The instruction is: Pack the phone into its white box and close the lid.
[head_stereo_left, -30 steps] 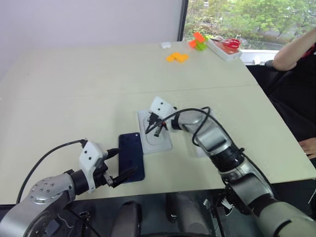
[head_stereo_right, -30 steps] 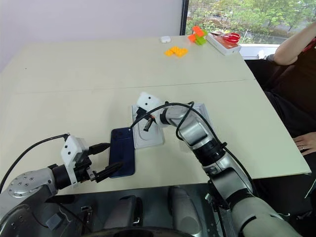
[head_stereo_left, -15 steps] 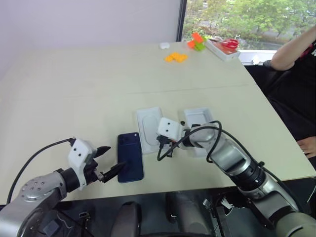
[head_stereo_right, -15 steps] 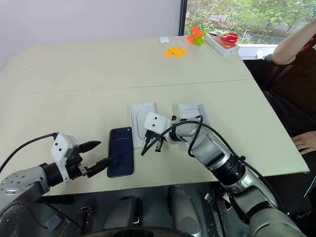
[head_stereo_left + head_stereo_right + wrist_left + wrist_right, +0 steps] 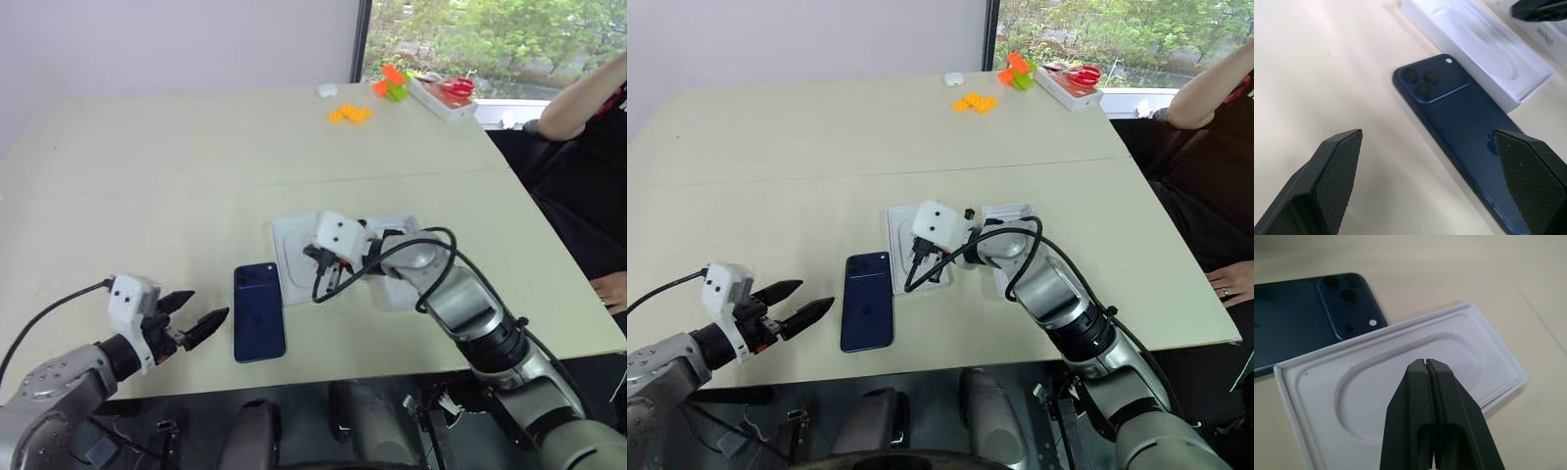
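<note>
Left eye view: the left gripper, jaws wide apart and empty, has drawn back from the phone, which it was touching a second ago. Now the phone lies free on the table, back up, beside the insert. The right gripper, fingers pressed together and holding nothing, has swung back over that insert. Packing has not begun; the phone likely still needs a proper grasp.

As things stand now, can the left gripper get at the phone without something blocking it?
Probably yes. The left gripper is open and points toward the phone, which lies flat on the table with bare surface between them. The right gripper is shut over the white tray beside it, out of that path.
</note>
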